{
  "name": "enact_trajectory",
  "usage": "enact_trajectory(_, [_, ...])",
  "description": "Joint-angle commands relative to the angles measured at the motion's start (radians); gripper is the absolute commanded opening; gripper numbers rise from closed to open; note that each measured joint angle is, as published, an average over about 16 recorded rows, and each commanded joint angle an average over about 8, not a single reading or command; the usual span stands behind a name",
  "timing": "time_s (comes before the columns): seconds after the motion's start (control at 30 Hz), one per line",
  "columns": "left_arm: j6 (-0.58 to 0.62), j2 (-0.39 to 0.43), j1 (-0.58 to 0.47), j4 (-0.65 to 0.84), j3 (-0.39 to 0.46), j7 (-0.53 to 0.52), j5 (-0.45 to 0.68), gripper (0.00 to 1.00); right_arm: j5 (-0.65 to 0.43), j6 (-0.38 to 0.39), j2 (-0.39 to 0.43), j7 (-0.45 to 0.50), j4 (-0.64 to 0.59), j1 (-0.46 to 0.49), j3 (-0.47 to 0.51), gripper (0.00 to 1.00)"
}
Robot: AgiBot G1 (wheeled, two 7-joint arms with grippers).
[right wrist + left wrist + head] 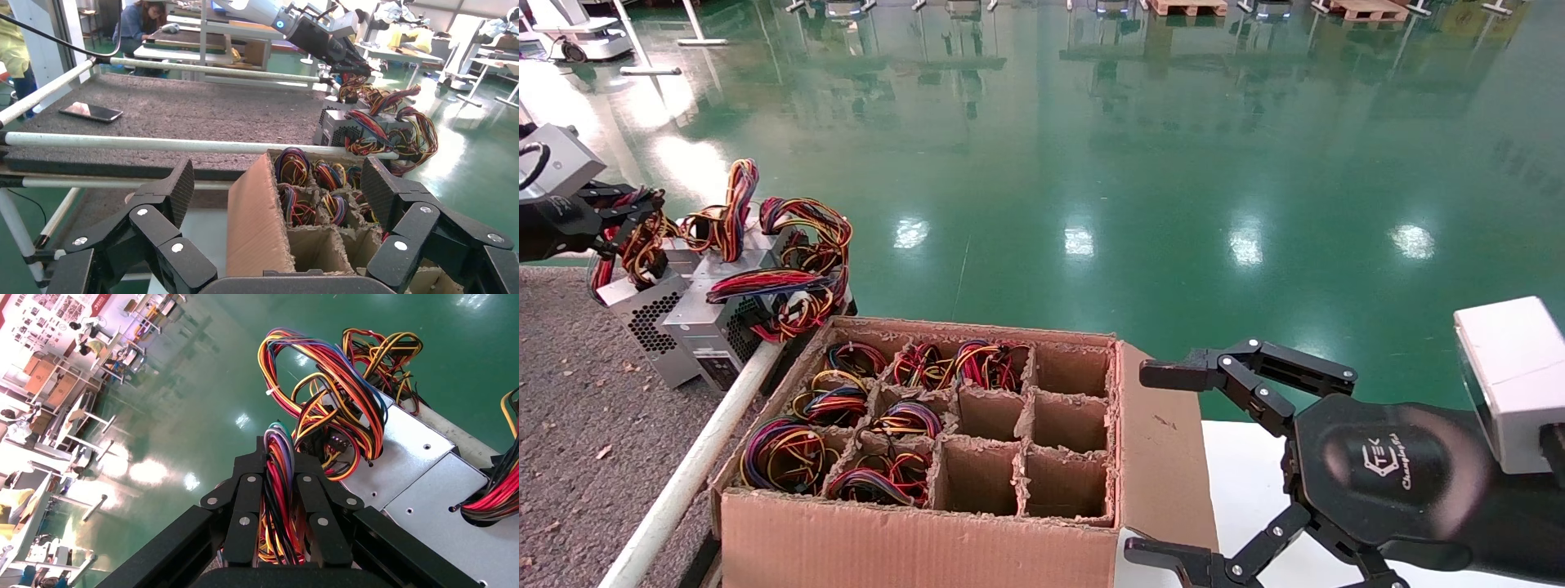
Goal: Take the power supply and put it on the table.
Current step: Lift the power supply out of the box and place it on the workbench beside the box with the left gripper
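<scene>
Power supply, a grey sheet-metal box with honeycomb vent, sits at nine o'clock on the speckled grey-brown counter; left gripper jaws clamp only its wire bundle. Wires could slip or snag neighbouring loops. Right gripper idles agape.

The left arm reaches in from the far left, wrist level, and its pincer has its black fingers pressed together on a bundle of wires. The right arm lies low at the near right, forearm pointing leftward, and its pincer is spread wide, gripping nothing, fingertips far apart.
</scene>
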Motion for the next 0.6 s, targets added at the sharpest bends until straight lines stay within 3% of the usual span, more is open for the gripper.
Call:
enact_trajectory(0.03, [0.0, 0.0, 0.001, 0.0, 0.0, 0.0, -0.001, 1.0, 0.0, 0.0, 0.0, 0.0, 0.0, 0.0, 0.0, 1.0])
enact_trajectory(0.6, [0.0, 0.0, 0.0, 0.0, 0.0, -0.001, 0.001, 1.0, 0.0, 0.0, 0.0, 0.0, 0.0, 0.0, 0.0, 1.0])
